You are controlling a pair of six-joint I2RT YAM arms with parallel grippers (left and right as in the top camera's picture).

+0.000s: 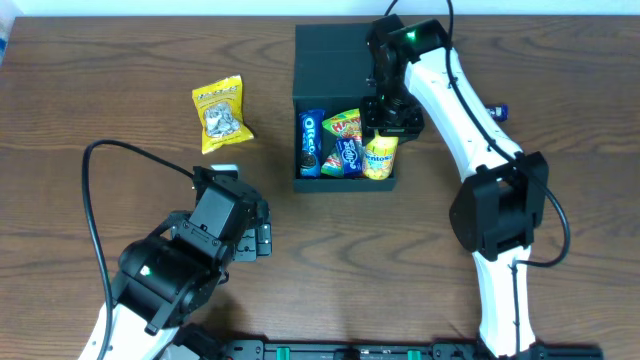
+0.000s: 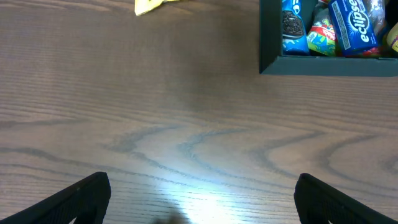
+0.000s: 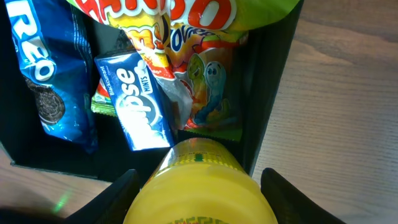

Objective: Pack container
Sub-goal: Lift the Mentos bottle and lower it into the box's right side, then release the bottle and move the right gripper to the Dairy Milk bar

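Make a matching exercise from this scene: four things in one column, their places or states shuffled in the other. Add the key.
Things
1. Oreo packet
2. yellow Mentos bottle
3. yellow snack packet
4. left gripper

Places or states
A. lying on the table, outside the container
B. between the right gripper's fingers, at the container's right end
C. open, nothing between its fingers
D. inside the container, at its left side

Pairs: 1-D, 2-B, 3-A, 4-C

Overhead looks straight down on the whole table (image 1: 100, 60); left wrist skims low toward the container (image 2: 323, 65) at upper right, right wrist peers closely into it.
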